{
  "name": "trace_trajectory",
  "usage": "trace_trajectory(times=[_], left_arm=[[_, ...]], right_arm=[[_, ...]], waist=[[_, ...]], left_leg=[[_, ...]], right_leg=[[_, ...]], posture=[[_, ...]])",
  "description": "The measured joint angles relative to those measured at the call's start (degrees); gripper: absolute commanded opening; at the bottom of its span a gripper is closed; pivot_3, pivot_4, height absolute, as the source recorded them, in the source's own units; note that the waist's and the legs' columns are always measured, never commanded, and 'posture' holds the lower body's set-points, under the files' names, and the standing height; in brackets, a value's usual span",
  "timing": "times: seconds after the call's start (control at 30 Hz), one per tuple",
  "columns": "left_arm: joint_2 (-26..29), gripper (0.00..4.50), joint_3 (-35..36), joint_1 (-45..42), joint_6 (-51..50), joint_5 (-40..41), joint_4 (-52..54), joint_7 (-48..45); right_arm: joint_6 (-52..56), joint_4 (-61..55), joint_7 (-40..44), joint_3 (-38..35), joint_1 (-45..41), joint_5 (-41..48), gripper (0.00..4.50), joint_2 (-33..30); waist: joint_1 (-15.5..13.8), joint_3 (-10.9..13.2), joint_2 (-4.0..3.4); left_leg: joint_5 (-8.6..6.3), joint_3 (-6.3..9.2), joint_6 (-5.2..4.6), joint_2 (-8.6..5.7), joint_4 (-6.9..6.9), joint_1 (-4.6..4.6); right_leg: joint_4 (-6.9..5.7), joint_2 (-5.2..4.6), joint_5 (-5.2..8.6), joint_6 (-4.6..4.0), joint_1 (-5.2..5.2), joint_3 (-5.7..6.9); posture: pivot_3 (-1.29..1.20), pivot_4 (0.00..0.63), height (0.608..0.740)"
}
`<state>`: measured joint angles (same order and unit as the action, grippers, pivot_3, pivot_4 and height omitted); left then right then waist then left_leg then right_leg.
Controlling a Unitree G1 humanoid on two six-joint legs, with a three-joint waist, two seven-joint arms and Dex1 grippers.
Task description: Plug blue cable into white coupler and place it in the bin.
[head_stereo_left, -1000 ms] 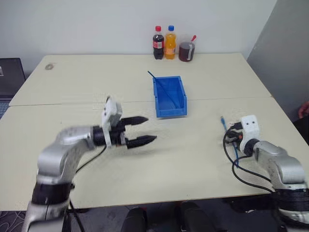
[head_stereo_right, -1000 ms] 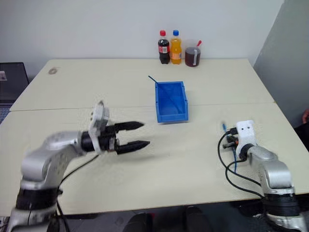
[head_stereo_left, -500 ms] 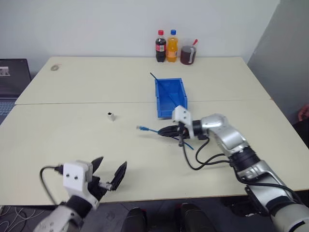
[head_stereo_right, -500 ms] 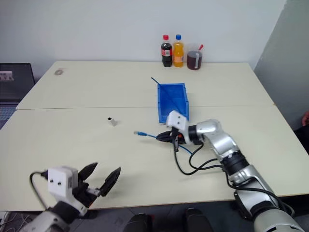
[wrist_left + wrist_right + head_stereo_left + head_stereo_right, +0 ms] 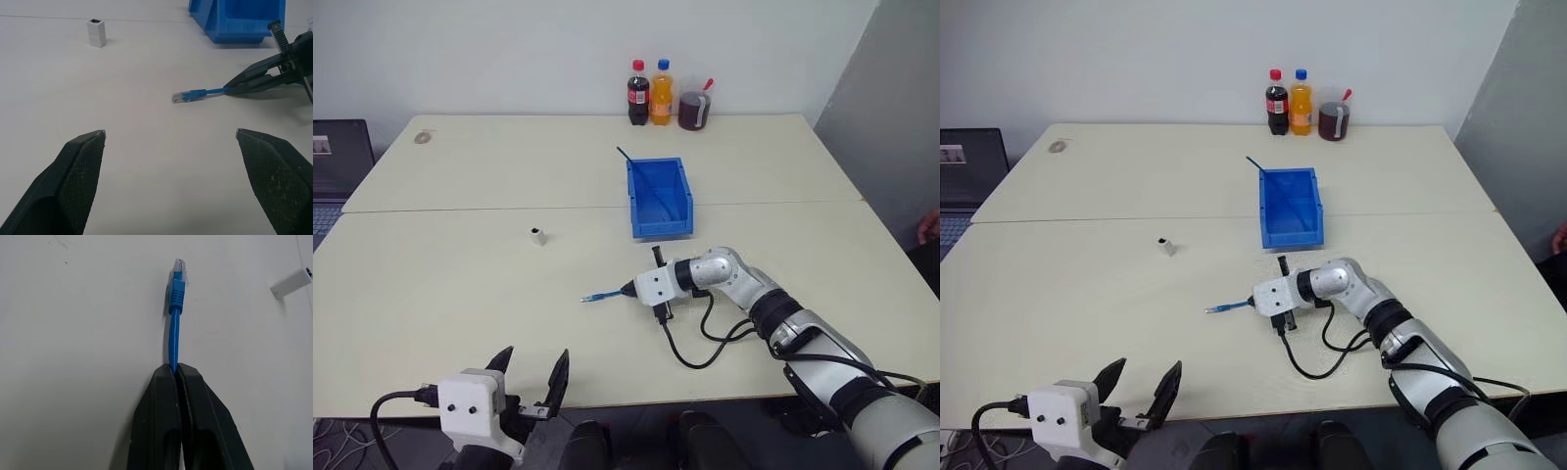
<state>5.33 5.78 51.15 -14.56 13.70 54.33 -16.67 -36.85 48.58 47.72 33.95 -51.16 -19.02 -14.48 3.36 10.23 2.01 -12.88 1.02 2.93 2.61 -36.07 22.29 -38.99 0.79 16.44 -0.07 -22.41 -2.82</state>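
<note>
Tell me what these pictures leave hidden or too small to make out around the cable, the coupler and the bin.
- Blue cable: beyond the plug end, its length is hidden by the shut right gripper in the right wrist view.
- White coupler: too small in the head views to show its opening.
- Bin: cut off by the left wrist view's edge; its inside is hidden there.

The right arm reaches toward nine o'clock, its black two-fingered right gripper (image 5: 625, 290) clamped together. The black two-fingered left gripper (image 5: 529, 370) sits low at seven o'clock, fingers (image 5: 80, 161) spread wide.
</note>
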Motion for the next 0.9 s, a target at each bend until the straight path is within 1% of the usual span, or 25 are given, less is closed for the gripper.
trace_trajectory(times=[0.07, 0.13, 0.17, 0.23, 0.27, 0.47, 0.57, 0.7, 0.73, 0.77, 0.8, 0.83, 0.87, 0.9], left_arm=[[0.5, 4.5, 0.3, -0.3, 0.0, 0.2, -0.2, -0.1], [1.2, 4.5, 0.5, -1.3, 0.0, 0.6, -0.6, -0.1], [1.4, 4.5, 0.8, -1.9, -0.1, 0.9, -0.7, -0.2], [2.0, 4.5, 0.9, -2.8, -0.2, 1.4, -0.8, -0.2], [2.6, 4.5, 0.9, -3.3, -0.4, 1.7, -0.9, -0.3], [4.6, 4.5, 1.4, -7.2, -1.8, 2.9, -3.6, -0.4], [5.6, 4.5, 1.5, -8.7, -2.5, 3.9, -4.3, -0.5], [6.7, 4.5, 2.6, -10.3, -2.7, 4.3, -5.7, -0.6], [6.9, 4.5, 2.7, -10.8, -2.7, 4.4, -5.7, -0.6], [7.1, 4.5, 2.8, -11.3, -2.7, 4.5, -5.7, -0.7], [7.2, 4.5, 2.8, -11.6, -2.7, 4.6, -5.7, -0.8], [7.2, 4.5, 2.8, -11.5, -2.7, 4.9, -5.7, -0.8], [7.3, 4.5, 3.0, -11.5, -2.8, 5.3, -5.7, -0.9], [7.5, 4.5, 3.1, -11.5, -2.9, 5.4, -5.7, -0.9]], right_arm=[[-1.9, -0.1, -2.3, 0.3, 0.4, -1.9, 0.47, -0.8], [-2.8, -1.0, -4.1, 0.0, 1.7, -2.4, 0.77, -1.4], [-2.8, -2.0, -4.0, -0.5, 2.6, -2.3, 1.08, -1.7], [-2.7, -4.5, -3.7, -1.1, 4.3, -1.9, 1.55, -3.1], [-2.5, -6.3, -2.8, -1.4, 5.5, -1.3, 1.83, -4.0], [0.6, -14.2, 3.3, -3.3, 9.9, 3.5, 3.1, -7.7], [5.2, -17.1, 6.3, -5.1, 11.6, 7.5, 3.76, -7.8], [24.2, -19.7, 11.9, -8.4, 12.4, 16.4, 3.76, -3.4], [31.4, -19.8, 12.2, -10.0, 12.2, 19.4, 3.76, -1.0], [37.4, -19.5, 11.8, -11.7, 11.1, 21.9, 3.59, 1.3], [40.8, -19.3, 11.5, -12.7, 9.6, 23.3, 3.39, 2.7], [42.8, -19.0, 11.3, -13.4, 8.1, 24.3, 3.32, 3.6], [44.7, -18.1, 10.9, -14.8, 5.7, 25.1, 2.95, 4.7], [45.8, -16.3, 10.6, -15.6, 3.6, 25.3, 2.86, 5.4]], waist=[[0.0, 0.0, 0.0], [-0.1, 0.0, 0.01], [-0.2, 0.0, 0.02], [-0.3, -0.1, 0.01], [-0.3, -0.1, 0.01], [-0.6, -0.2, 0.03], [-0.6, -0.2, 0.03], [-0.2, -0.2, 0.03], [-0.1, -0.2, 0.01], [0.1, -0.1, -0.05], [0.2, 0.0, -0.15], [0.2, 0.0, -0.19], [0.0, 0.0, -0.22], [0.0, 0.0, -0.22]], left_leg=[[0.0, 0.0, 0.0, -0.01, 0.01, 0.0], [0.0, 0.01, 0.0, -0.02, 0.01, -0.01], [0.0, 0.02, 0.0, -0.02, 0.01, -0.01], [0.0, 0.03, 0.0, -0.01, 0.01, -0.02], [-0.01, 0.02, 0.0, -0.02, 0.01, -0.02], [-0.02, 0.09, 0.0, -0.02, 0.02, -0.18], [-0.02, 0.1, 0.0, -0.01, 0.03, -0.27], [-0.02, 0.15, 0.0, 0.07, 0.04, -0.24], [-0.02, 0.18, 0.0, 0.12, 0.05, -0.23], [-0.02, 0.19, 0.0, 0.13, 0.06, -0.23], [-0.02, 0.23, 0.0, 0.15, 0.07, -0.2], [-0.02, 0.27, 0.0, 0.14, 0.08, -0.2], [-0.02, 0.3, 0.0, 0.14, 0.09, -0.19], [-0.02, 0.29, 0.0, 0.13, 0.1, -0.19]], right_leg=[[0.0, 0.03, 0.01, -0.02, 0.0, 0.0], [0.0, 0.03, 0.03, -0.04, 0.04, 0.03], [0.01, 0.04, 0.03, -0.03, 0.07, 0.04], [0.02, 0.02, 0.06, -0.03, 0.1, 0.03], [0.04, 0.01, 0.06, -0.02, 0.11, 0.03], [0.03, 0.0, 0.09, -0.04, 0.24, 0.11], [0.01, 0.01, 0.09, -0.05, 0.32, 0.1], [-0.04, 0.02, 0.06, -0.08, 0.25, 0.1], [-0.08, 0.04, 0.05, -0.1, 0.21, 0.12], [-0.14, 0.08, 0.02, -0.12, 0.16, 0.12], [-0.15, 0.12, 0.01, -0.14, 0.13, 0.15], [-0.15, 0.13, -0.01, -0.11, 0.13, 0.2], [-0.13, 0.14, 0.0, -0.11, 0.12, 0.26], [-0.12, 0.14, 0.0, -0.12, 0.12, 0.27]], posture=[[0.0, 0.15, 0.74], [0.0, 0.15, 0.74], [0.0, 0.15, 0.74], [0.0, 0.15, 0.74], [0.0, 0.15, 0.74], [0.0, 0.15, 0.74], [0.0, 0.15, 0.74], [0.0, 0.15, 0.74], [0.0, 0.15, 0.74], [0.0, 0.15, 0.74], [0.0, 0.15, 0.74], [0.0, 0.15, 0.74], [0.0, 0.15, 0.74], [0.0, 0.15, 0.74]])
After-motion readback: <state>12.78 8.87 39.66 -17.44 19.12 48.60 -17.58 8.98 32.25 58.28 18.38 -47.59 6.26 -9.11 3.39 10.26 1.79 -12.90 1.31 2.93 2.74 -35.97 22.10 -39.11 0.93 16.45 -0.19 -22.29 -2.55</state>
